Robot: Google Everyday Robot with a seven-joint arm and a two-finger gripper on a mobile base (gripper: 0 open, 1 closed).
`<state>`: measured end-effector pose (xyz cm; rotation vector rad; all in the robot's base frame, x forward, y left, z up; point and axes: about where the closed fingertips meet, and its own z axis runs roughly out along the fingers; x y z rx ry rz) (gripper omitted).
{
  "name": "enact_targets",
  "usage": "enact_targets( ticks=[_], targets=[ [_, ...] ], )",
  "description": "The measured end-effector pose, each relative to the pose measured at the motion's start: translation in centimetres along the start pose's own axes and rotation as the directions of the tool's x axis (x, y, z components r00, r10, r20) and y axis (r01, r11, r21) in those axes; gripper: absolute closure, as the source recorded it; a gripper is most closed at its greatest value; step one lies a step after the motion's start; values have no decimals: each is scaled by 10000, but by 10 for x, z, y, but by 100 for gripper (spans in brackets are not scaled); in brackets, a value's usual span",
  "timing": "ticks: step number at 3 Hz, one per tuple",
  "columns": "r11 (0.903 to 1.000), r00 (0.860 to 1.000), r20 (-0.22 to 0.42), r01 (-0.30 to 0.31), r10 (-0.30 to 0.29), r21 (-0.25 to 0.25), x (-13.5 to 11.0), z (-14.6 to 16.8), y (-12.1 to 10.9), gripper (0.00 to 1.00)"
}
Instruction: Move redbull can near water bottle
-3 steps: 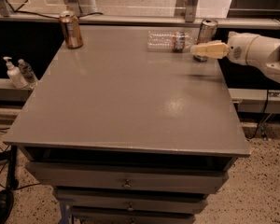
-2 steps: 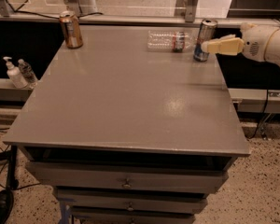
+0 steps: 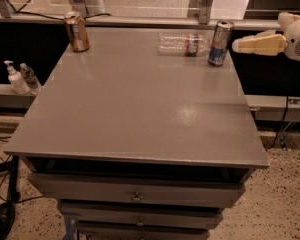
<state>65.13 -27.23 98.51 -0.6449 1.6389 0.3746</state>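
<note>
The redbull can (image 3: 220, 43), slim, silver and blue, stands upright near the table's far right edge. The water bottle (image 3: 182, 43), clear with a red and blue label band, lies on its side just left of the can, a small gap between them. My gripper (image 3: 236, 45), cream-coloured, hangs off the table's right edge, just right of the can, about level with the can's top. It points left at the can and does not touch it. Nothing is in it.
A shorter brown-gold can (image 3: 76, 31) stands at the far left corner of the grey table (image 3: 140, 114). A white pump bottle (image 3: 12, 78) and a small bottle (image 3: 29, 76) stand on a ledge to the left. Drawers (image 3: 136, 196) are below the tabletop.
My gripper has drawn back to the right, away from the redbull can. The can stays standing beside the water bottle.
</note>
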Motion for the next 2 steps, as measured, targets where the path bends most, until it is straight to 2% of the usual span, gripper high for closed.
enact_targets(
  ticks=[1, 2],
  targets=[
    [9954, 9961, 547, 652, -691, 702, -34, -26, -5, 0],
    [9423, 9535, 1181, 2459, -2773, 2273, -124, -90, 1, 0]
  ],
)
